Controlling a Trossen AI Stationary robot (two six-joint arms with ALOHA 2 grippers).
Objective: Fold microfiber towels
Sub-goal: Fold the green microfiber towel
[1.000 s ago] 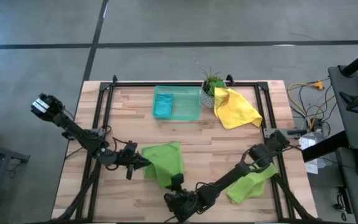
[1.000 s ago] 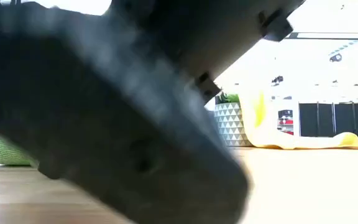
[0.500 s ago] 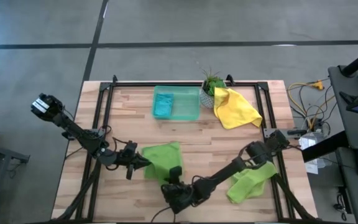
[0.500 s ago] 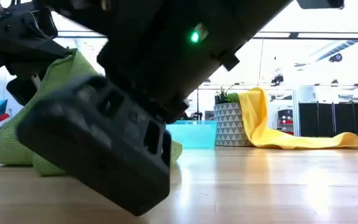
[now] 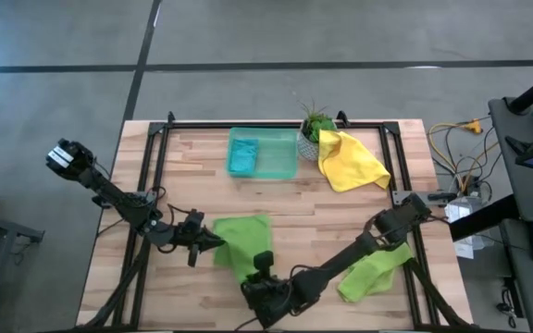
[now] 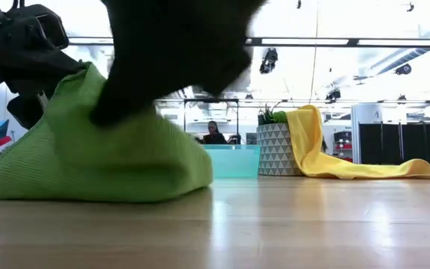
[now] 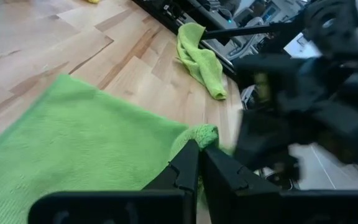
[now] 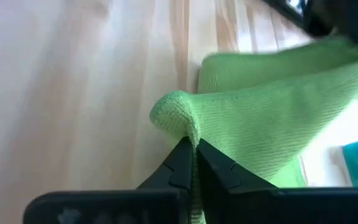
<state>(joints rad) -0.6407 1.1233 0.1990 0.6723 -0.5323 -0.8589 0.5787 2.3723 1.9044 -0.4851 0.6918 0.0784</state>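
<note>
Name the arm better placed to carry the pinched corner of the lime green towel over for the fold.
Right. The right gripper pinches the lime green towel at its near corner; the left gripper grips the left edge.

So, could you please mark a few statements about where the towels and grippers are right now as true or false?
1. The yellow towel lies flat in the middle of the table. False: it is draped beside the potted plant at the far edge.
2. Both grippers are pinching the same green towel. True: the left gripper and the right gripper are each shut on it.
3. The blue towel sits in the plastic tray. True.
4. The second green towel is neatly folded. False: it lies crumpled under the right arm.
5. The tray holds two towels. False: only the blue one.
</note>
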